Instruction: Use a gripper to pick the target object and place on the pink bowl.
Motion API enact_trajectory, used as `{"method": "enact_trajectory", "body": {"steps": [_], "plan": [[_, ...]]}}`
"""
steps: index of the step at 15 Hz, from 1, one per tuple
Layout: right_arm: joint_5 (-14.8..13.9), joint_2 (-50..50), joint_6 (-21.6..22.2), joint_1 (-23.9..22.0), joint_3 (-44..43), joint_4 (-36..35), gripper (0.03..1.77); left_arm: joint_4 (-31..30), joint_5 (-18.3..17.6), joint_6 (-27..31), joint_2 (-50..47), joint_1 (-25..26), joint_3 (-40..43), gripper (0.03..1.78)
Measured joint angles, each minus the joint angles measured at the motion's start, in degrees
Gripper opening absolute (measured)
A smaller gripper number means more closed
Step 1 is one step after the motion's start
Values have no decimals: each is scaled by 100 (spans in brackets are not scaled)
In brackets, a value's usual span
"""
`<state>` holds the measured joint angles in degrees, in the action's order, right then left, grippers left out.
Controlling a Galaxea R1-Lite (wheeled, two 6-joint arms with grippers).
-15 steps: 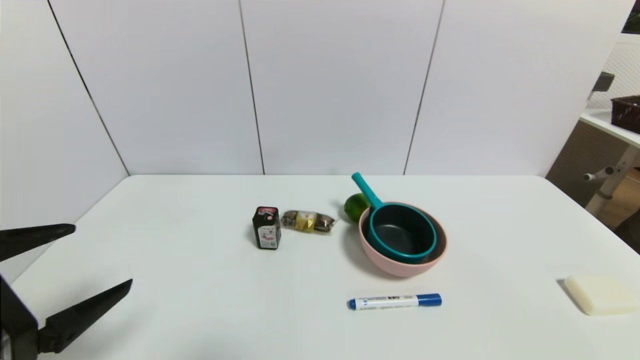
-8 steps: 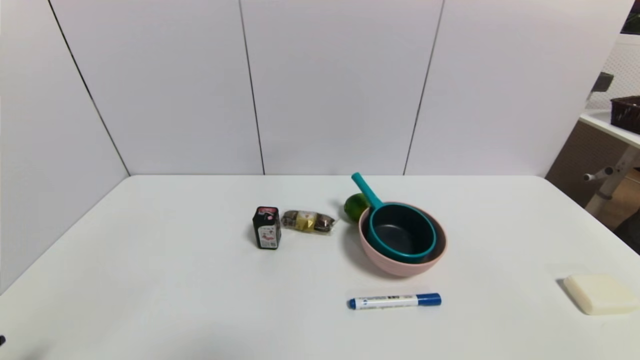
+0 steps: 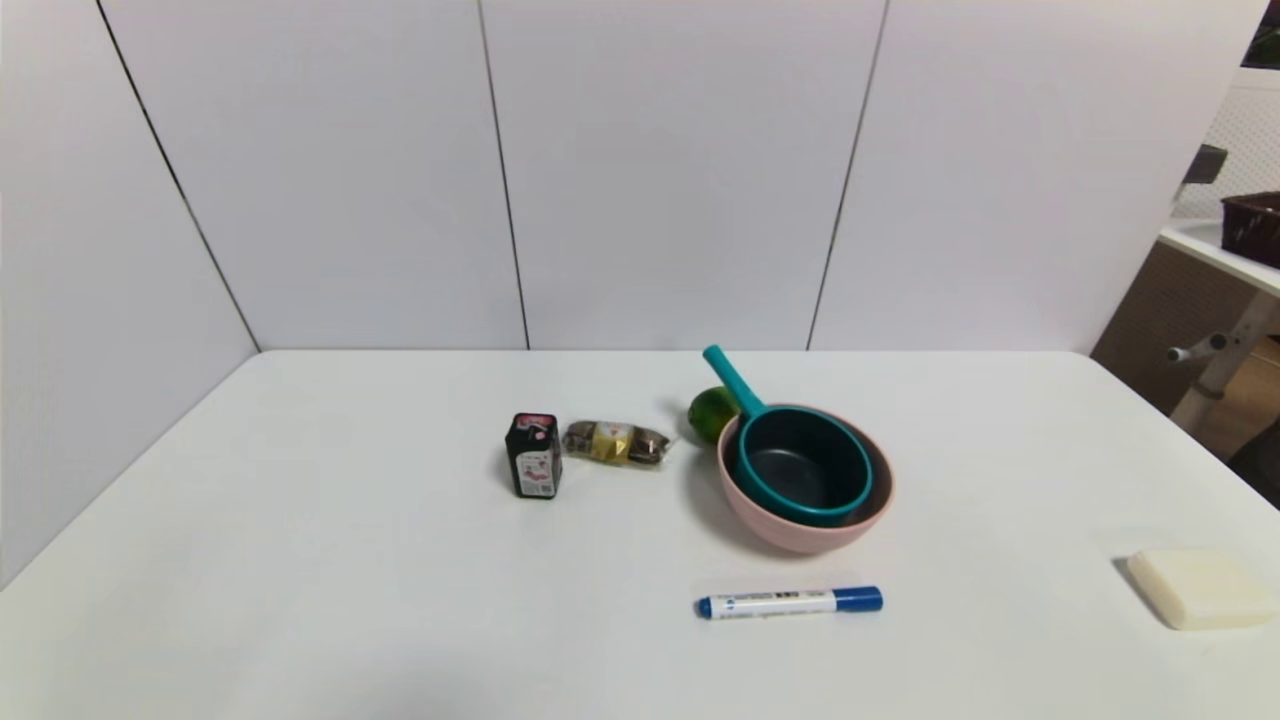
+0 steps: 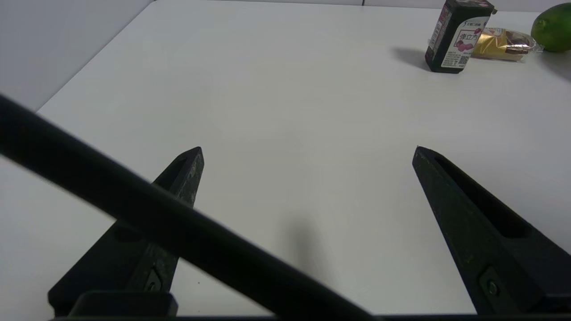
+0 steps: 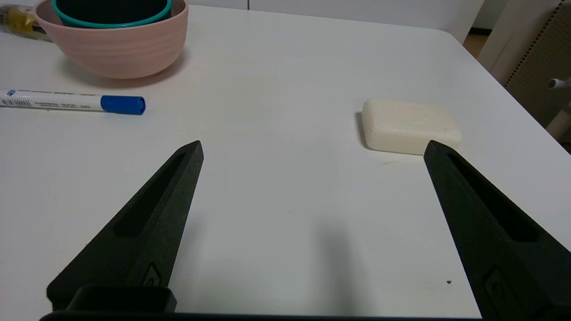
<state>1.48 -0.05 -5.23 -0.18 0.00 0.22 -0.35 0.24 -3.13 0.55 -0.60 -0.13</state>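
Underneath, a white table [image 3: 350, 560] meets pale wall panels [image 3: 660, 170]; left pincer [image 4: 308, 149] and right pincer [image 5: 312, 147] gape apart.

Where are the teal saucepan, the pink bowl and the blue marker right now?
teal saucepan [image 3: 800, 462]: head view, on its dark inside floor.
pink bowl [image 3: 790, 530]: head view, on its outer wall nearest the camera.
blue marker [image 3: 790, 602]: head view, on the middle of its white barrel.

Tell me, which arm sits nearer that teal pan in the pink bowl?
Probably the right: the right wrist view shows the pink bowl holding the teal pan; the left gripper faces the carton instead.
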Motion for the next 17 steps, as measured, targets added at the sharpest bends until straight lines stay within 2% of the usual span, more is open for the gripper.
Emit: {"method": "enact_trajectory", "body": {"steps": [11, 17], "plan": [[9, 0, -91, 0, 0, -11, 171, -6, 44, -96, -71, -2, 13, 169], [-71, 0, 9, 0, 0, -4, 171, -6, 44, -96, -71, 0, 13, 169]]}}
